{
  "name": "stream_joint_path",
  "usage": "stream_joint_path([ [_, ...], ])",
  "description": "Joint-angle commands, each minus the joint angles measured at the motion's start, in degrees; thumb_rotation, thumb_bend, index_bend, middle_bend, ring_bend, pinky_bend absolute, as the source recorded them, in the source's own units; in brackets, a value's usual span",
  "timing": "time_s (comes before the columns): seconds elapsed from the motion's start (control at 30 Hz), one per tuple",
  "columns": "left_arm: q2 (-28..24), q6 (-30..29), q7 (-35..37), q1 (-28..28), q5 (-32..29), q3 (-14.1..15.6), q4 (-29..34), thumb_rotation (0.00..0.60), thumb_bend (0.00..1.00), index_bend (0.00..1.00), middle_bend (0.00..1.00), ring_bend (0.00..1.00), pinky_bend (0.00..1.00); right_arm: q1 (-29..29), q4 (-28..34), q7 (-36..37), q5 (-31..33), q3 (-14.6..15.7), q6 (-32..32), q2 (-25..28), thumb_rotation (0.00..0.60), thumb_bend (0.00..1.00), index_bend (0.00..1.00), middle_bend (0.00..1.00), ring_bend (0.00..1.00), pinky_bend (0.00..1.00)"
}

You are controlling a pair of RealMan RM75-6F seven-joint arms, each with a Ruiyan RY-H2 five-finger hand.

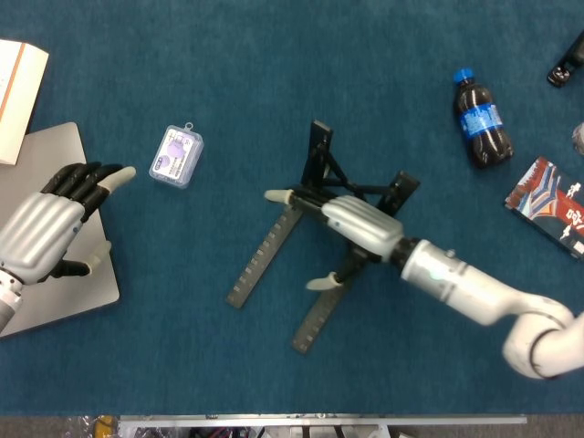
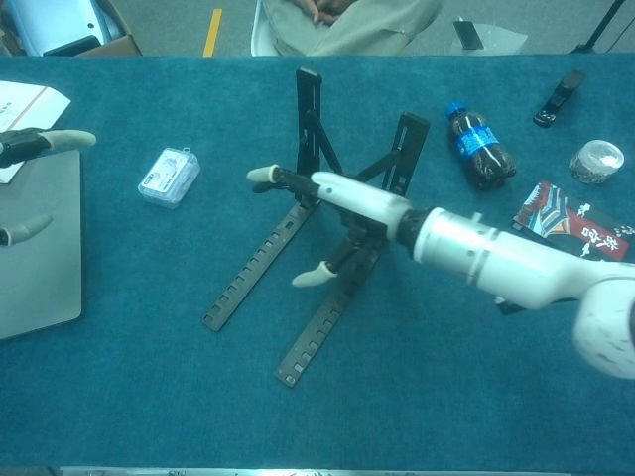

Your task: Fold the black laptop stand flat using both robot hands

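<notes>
Your left robot hand (image 1: 50, 224) has a ribbed silver-grey shell across its back, moulded in rounded ridges. Its fingers (image 1: 84, 181) are black and segmented, and they end in pale cream tips. Your right robot hand (image 1: 351, 224) wears the same silver-grey shell, with cream tips on its fingers (image 1: 276, 195) and black parts underneath. Behind it you see a glossy white forearm (image 1: 465, 287), round in section and split by thin dark seams near the wrist. It ends in a bulbous white elbow joint (image 1: 543, 345). In the chest view the forearm's wrist section shows one small dark dot.
</notes>
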State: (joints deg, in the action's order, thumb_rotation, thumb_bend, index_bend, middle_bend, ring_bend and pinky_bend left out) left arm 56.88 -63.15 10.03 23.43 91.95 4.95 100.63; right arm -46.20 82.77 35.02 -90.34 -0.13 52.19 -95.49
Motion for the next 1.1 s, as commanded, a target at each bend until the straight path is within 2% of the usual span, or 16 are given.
stream_joint_path([
  [0.03, 0.1, 0.2, -0.1, 0.1, -0.1, -0.1, 0.0, 0.6, 0.41, 0.02, 0.06, 0.0, 0.04, 1.7, 3.5, 1.6, -2.4, 2.4, 2.7, 4.0, 0.6, 0.01, 0.0, 0.1, 0.0, 0.01],
  [0.3, 0.5, 1.0, -1.1, 0.9, -0.2, -0.6, 0.9, 0.6, 0.41, 0.02, 0.06, 0.0, 0.04, 2.2, 7.1, 3.1, -5.0, 5.4, 3.2, 9.2, 0.6, 0.01, 0.0, 0.1, 0.0, 0.01],
  [1.1, 0.9, 2.0, -1.5, 1.0, -1.0, -0.5, 0.8, 0.6, 0.41, 0.02, 0.06, 0.0, 0.04, 2.9, 2.3, 6.7, -6.4, 8.1, 2.7, 9.5, 0.6, 0.01, 0.0, 0.1, 0.0, 0.01],
])
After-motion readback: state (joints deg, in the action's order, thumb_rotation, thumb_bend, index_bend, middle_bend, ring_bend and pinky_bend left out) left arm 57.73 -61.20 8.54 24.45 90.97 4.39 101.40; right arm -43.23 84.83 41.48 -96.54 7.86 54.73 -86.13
